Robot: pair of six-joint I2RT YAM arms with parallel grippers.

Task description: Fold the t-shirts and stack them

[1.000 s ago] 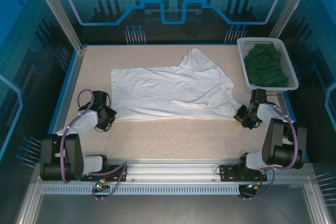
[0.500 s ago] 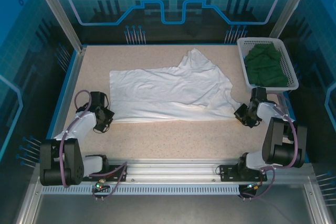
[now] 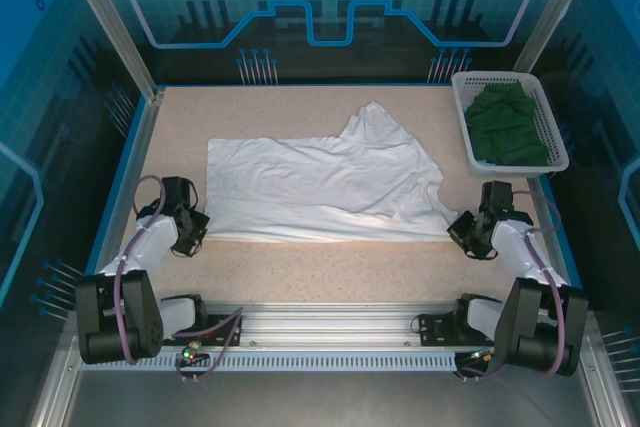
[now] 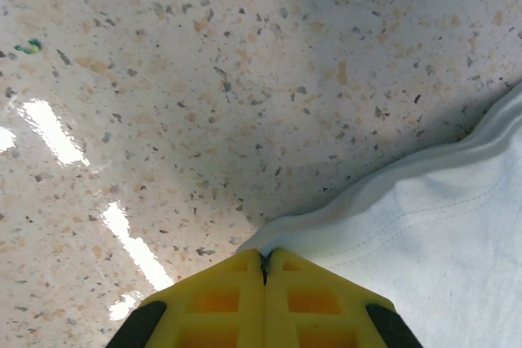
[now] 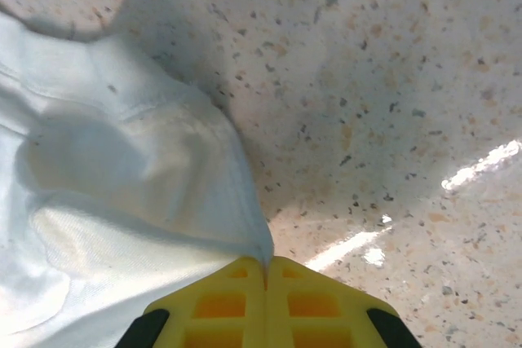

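Note:
A large white t-shirt [image 3: 320, 182] lies spread across the middle of the speckled table, one part peaking toward the back. My left gripper [image 3: 192, 230] is shut on its near left corner; the yellow fingers [image 4: 220, 291] pinch the white hem [image 4: 391, 201]. My right gripper [image 3: 462, 231] is shut on the near right corner, with white cloth [image 5: 122, 185] running out from between its yellow fingers [image 5: 220, 299]. A dark green t-shirt [image 3: 508, 127] lies bunched in the white basket [image 3: 463, 117] at the back right.
The basket stands against the table's right edge, just behind my right arm. Bare speckled table [image 3: 330, 267] runs between the shirt's near hem and the arm bases. A blue raised rim [image 3: 120, 187] bounds the table on the left.
Both grippers have drawn back toward the near edge, pulling the white t-shirt's front hem straighter and flatter. The right gripper closed on its corner during this time.

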